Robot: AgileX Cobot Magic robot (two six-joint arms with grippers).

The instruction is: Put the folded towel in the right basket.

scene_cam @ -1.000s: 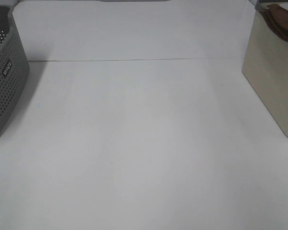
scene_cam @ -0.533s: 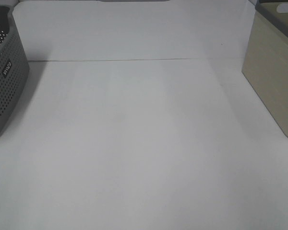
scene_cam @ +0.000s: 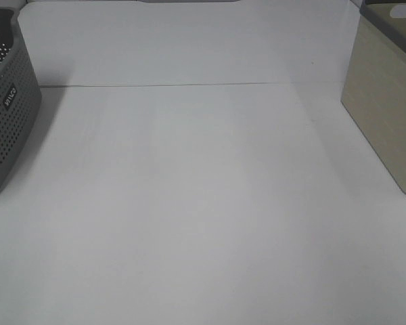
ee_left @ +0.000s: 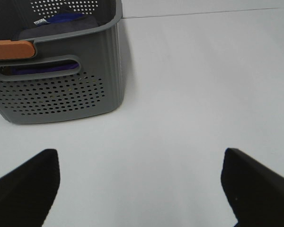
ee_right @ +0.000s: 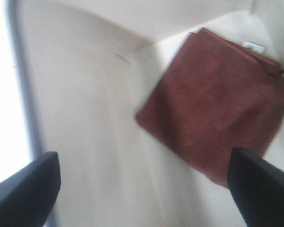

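The folded brown towel lies flat on the floor of the right basket, seen from above in the right wrist view. My right gripper is open and empty above the basket's inside, apart from the towel. In the exterior high view the beige right basket stands at the right edge; the towel and both grippers are out of sight there. My left gripper is open and empty over the white table.
A grey perforated basket stands at the left edge of the table; in the left wrist view this grey basket holds a dark purple cloth. The white table lies between the baskets.
One second ago the brown towel showed above the right basket's rim in the exterior view. It has since dropped out of sight into the basket.
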